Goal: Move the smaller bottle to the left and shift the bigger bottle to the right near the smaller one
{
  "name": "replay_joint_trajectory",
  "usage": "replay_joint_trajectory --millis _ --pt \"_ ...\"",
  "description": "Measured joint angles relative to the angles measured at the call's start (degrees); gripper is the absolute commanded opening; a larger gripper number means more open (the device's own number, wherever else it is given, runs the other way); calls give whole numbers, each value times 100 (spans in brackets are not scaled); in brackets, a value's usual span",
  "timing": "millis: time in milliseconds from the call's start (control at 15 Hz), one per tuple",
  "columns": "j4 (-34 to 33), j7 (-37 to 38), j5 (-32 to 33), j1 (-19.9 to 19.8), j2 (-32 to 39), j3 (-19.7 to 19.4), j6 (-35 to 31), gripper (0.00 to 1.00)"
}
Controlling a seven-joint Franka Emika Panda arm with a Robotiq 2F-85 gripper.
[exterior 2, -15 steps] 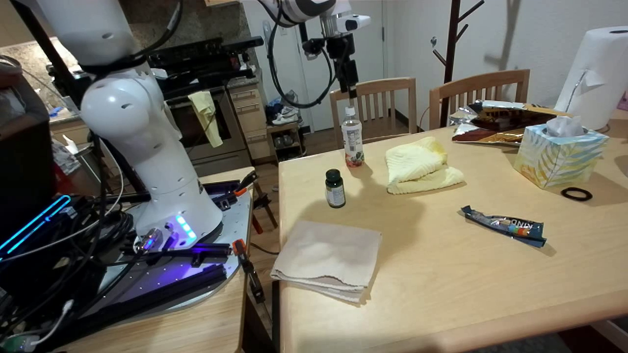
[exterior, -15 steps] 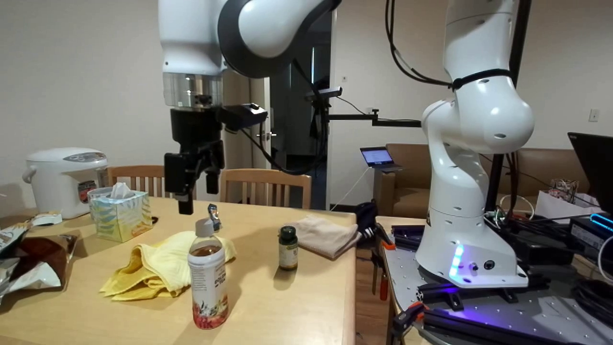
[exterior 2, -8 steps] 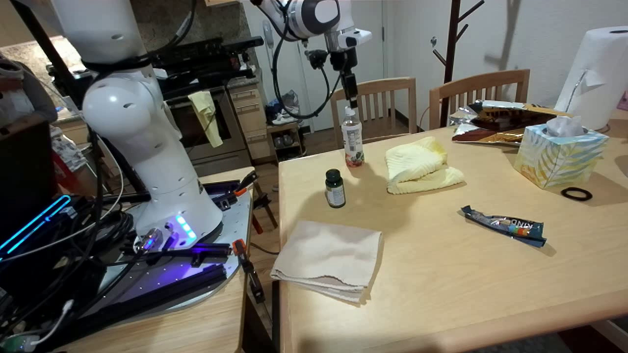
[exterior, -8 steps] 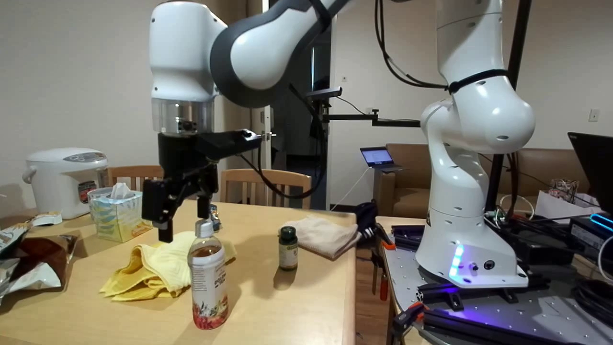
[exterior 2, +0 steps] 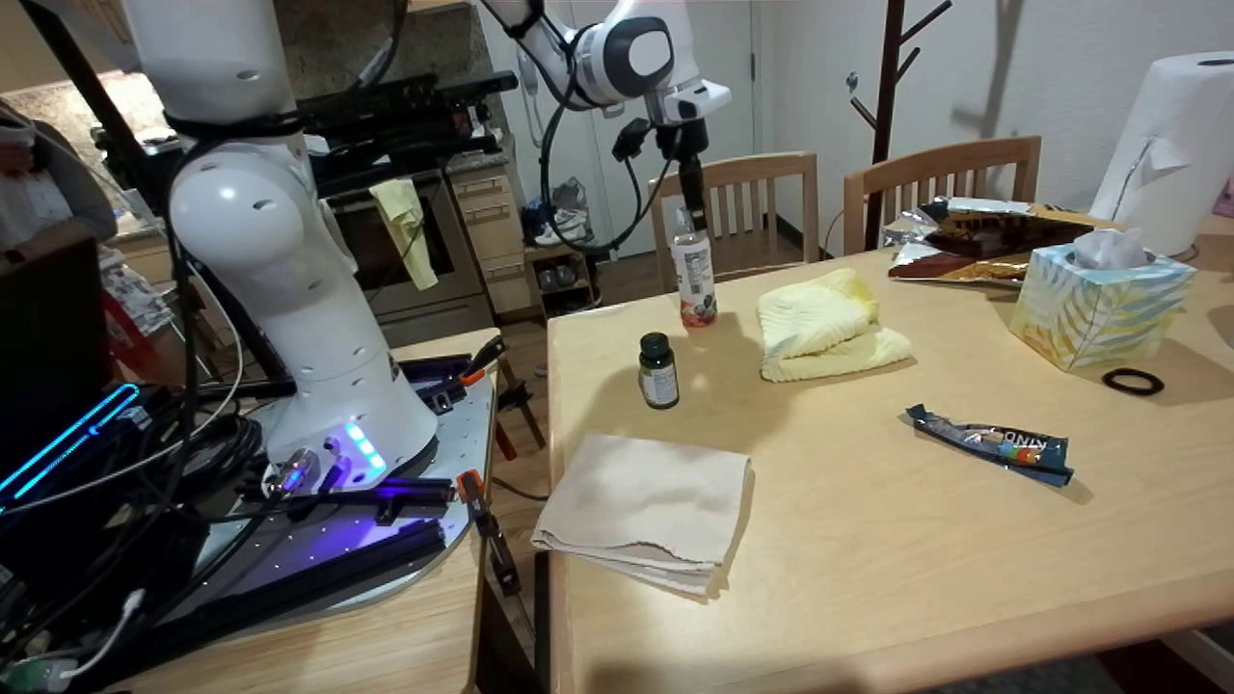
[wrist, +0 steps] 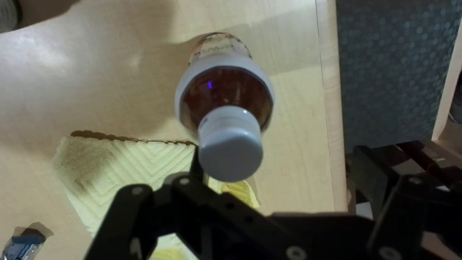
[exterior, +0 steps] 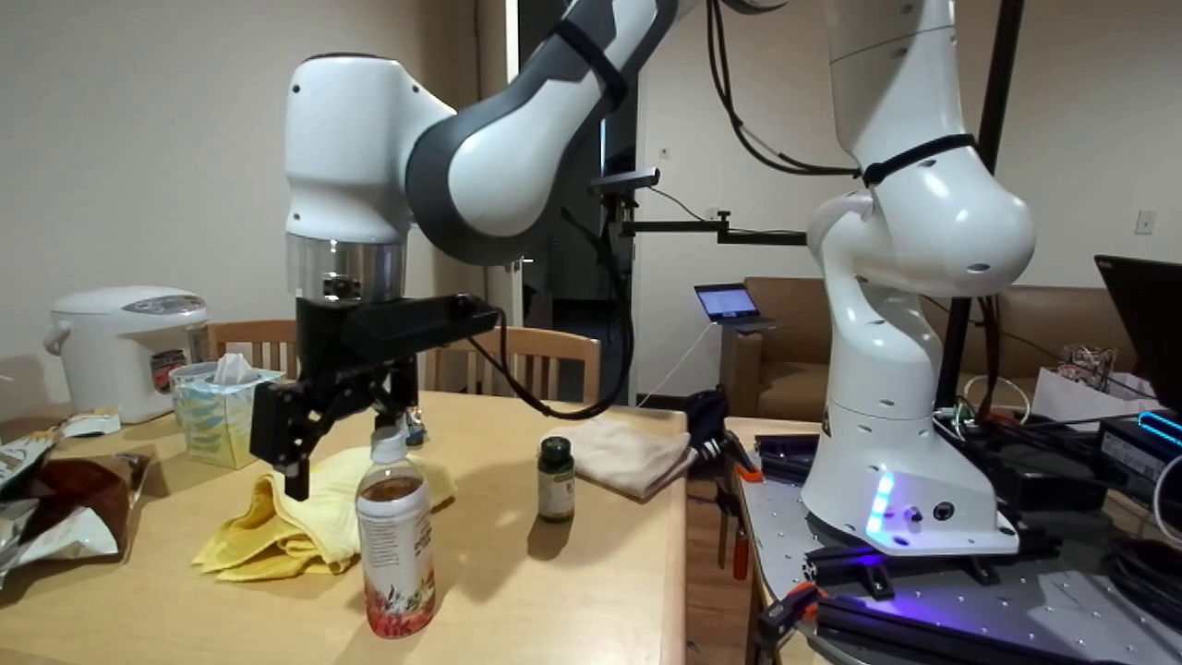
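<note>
The gripper (exterior: 344, 454) has come down in the last second to cap height at the bigger bottle (exterior: 395, 554), which seems nudged slightly and perhaps leans. The gripper's fingers stand wide apart, gripping nothing. In the wrist view the cap (wrist: 231, 153) shows within their span, hard by one finger (wrist: 195, 167), probably touching it, and well apart from the opposite finger (wrist: 371, 173). I take this as lining up for a grasp, off-centre: pressing lower could tip the bottle, so a sideways correction seems due first. The smaller bottle (exterior 2: 658, 371) stands upright on the robot-base (exterior: 896, 480) side of the gripper, well apart from the bigger one, so bringing them near is still to do.

The edge of the table (wrist: 296, 144) runs close on the opposite finger's side; the yellow cloth (wrist: 122, 169) lies below the gripper on its other side. A stretch of table between the bottles offers a lane; past the smaller bottle, the beige cloth (exterior 2: 646, 501) limits it.
</note>
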State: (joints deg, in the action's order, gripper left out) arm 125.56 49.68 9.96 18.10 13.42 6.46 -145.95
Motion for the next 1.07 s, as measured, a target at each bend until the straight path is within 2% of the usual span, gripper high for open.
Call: replay_joint_trajectory --millis 200,533,1067 --pt "-2 289 155 40 0 -81 -24 100" --pt "0 309 330 30 -84 -191 -24 100" --pt "239 -46 513 -161 -528 -263 117 100"
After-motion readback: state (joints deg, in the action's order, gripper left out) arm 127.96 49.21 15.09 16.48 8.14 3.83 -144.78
